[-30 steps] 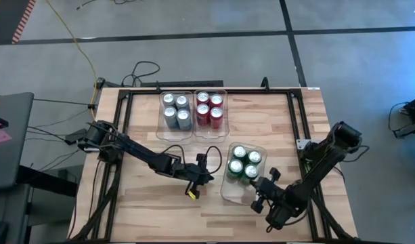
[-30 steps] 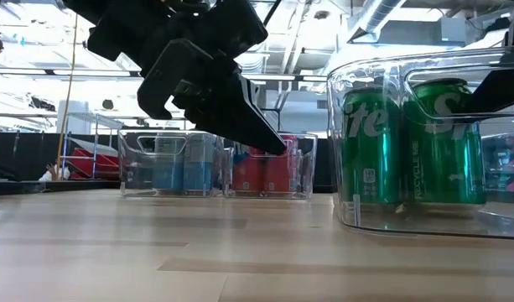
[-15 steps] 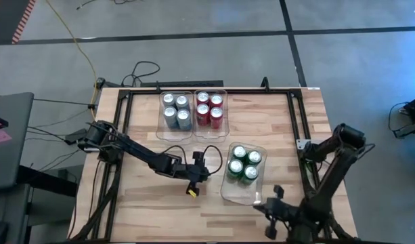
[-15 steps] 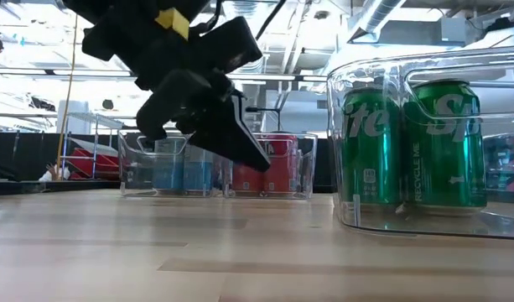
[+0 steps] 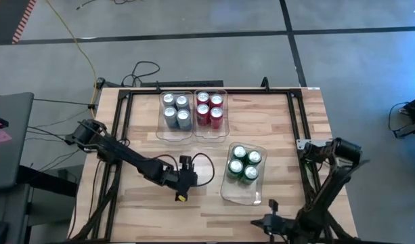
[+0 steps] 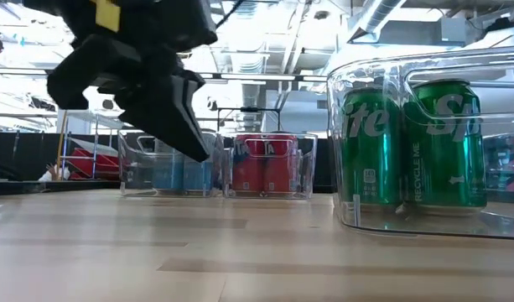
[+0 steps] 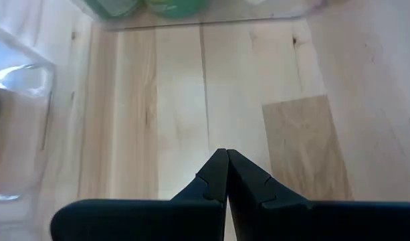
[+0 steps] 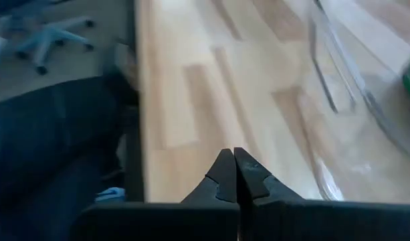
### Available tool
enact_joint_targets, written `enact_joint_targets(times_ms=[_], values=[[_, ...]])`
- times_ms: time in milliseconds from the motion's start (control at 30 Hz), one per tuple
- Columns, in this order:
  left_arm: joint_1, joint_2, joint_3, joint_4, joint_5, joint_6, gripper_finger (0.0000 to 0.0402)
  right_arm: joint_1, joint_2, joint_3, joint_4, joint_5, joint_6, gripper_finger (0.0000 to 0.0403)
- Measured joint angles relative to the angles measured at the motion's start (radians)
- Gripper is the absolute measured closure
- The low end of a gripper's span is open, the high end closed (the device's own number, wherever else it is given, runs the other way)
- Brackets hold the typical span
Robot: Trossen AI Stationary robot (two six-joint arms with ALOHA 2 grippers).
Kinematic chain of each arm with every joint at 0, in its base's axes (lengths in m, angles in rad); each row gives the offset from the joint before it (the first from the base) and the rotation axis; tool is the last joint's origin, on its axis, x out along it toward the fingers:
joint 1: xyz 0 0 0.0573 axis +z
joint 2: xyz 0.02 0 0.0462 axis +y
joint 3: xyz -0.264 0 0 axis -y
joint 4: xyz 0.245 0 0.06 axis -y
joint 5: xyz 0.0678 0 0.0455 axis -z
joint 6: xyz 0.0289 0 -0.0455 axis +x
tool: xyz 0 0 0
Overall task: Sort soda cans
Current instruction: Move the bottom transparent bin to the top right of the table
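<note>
Left gripper [image 5: 181,192] clenched on nothing, mid-table | right gripper [image 5: 269,222] pinched empty, near edge | soda cans: silver-grey [image 5: 175,110] and red [image 5: 209,108] in far bins, green [image 5: 244,163] in near-right bin | probably light, slick, dentable, so squeeze mid-wall gently

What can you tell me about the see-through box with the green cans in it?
The clear bin is a see-through plastic box with rounded corners, sitting flat on the wooden table near the right front. Four green cans stand upright inside, bunched at its far end, leaving the near end bare. It sits apart from the two other bins. Nothing grips or touches it.
</note>
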Motion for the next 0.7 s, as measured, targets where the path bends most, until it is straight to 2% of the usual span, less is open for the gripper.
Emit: enact_joint_targets(times_ms=[133, 300, 533, 700], values=[[-0.018, -0.001, 0.000, -0.039, -0.047, -0.012, 0.0402, -0.033, 0.047, 0.000, -0.062, 0.000, 0.099, 0.0403], [-0.017, -0.001, 0.000, -0.069, -0.029, -0.014, 0.0402, -0.056, 0.045, 0.000, -0.175, 0.034, 0.192, 0.0403], [-0.017, -0.001, 0.000, -0.138, -0.029, -0.029, 0.0402, -0.071, 0.037, 0.003, -0.422, 0.047, 0.449, 0.0403], [-0.015, -0.001, -0.032, -0.139, -0.033, -0.031, 0.0401, -0.080, 0.037, 0.001, -0.543, 0.063, 0.562, 0.0403]])
